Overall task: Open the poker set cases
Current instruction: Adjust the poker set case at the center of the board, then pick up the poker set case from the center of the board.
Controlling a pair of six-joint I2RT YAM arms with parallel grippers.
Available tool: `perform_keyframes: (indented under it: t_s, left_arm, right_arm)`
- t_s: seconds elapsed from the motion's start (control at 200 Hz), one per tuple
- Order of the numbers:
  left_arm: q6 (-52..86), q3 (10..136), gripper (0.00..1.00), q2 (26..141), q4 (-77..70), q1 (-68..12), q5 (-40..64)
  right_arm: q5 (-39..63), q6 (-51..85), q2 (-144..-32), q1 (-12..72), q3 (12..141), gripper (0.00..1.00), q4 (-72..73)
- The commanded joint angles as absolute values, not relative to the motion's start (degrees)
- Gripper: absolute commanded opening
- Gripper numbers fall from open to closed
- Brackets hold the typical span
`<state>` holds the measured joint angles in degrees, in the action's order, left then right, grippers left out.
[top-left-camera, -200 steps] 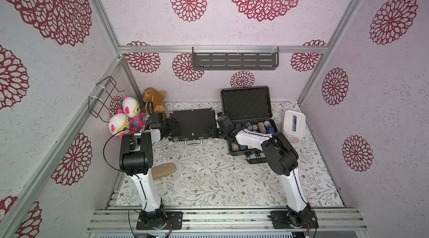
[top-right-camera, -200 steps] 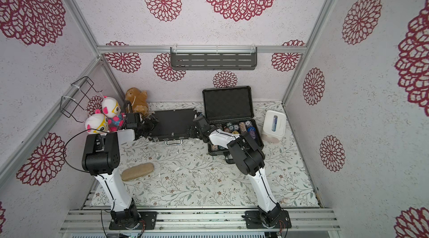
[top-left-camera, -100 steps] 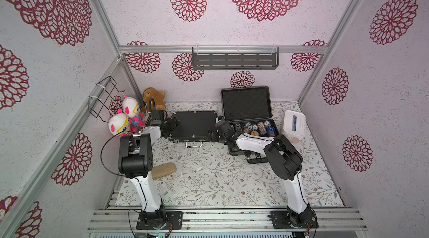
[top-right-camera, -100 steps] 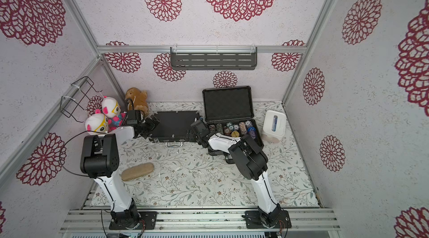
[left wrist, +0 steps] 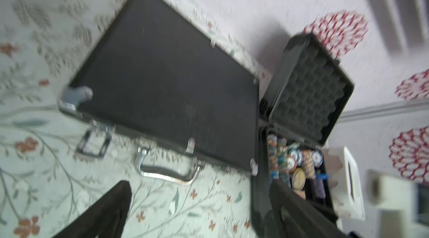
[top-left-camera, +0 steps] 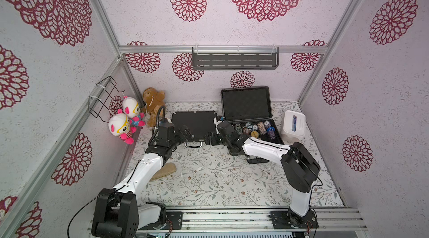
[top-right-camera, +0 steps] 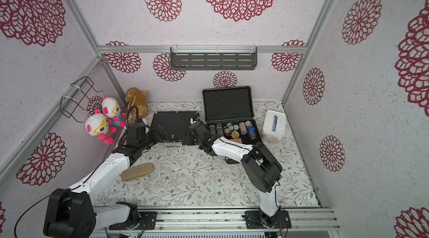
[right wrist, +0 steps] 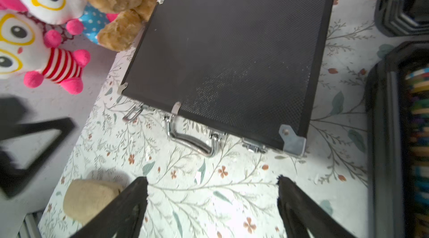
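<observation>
left claw (top-left-camera: 186,131) and right claw (top-left-camera: 210,138) gape empty at the slim black case's (top-left-camera: 195,122) front corners.

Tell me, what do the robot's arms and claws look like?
The left arm and right arm are smooth white tubes joined by chunky black blocks. A black cable curves up from the left arm's wrist. The left gripper and right gripper each end in two black, tapering fingers.
</observation>
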<state>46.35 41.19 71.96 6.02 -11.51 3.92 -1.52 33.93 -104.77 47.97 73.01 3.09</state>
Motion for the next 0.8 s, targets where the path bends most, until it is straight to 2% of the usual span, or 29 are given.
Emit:
perform_keyframes:
  t_s: [0.0, 0.125, 0.275, 0.505, 0.58, 0.791]
  left_arm:
    - [46.34, 36.48, 0.97, 70.23, -0.32, -12.35, 6.43]
    - [49.14, 31.90, 0.94, 71.72, -7.14, -12.39, 8.40]
    - [52.69, 27.97, 0.90, 75.30, -15.75, -12.30, 8.04]
    - [54.43, 27.60, 0.84, 81.13, -23.01, -10.76, 8.48]
    - [53.70, 27.92, 0.83, 82.79, -23.99, -9.69, 9.12]
    - [54.67, 27.90, 0.77, 85.89, -26.65, -6.98, 11.28]
  right_arm:
    - [-5.74, 24.70, -98.31, 47.98, 68.22, 0.90, 4.57]
    - [-16.89, 19.73, -93.74, 47.90, 61.78, 0.93, 5.19]
    - [-25.10, 18.10, -89.55, 47.81, 51.22, 0.93, 12.35]
    - [-22.33, 17.65, -84.84, 47.90, 30.30, 0.91, 37.39]
    - [-19.92, 16.38, -82.55, 48.19, 30.35, 0.92, 37.09]
    - [-24.74, 14.08, -80.50, 48.42, 27.69, 0.94, 39.92]
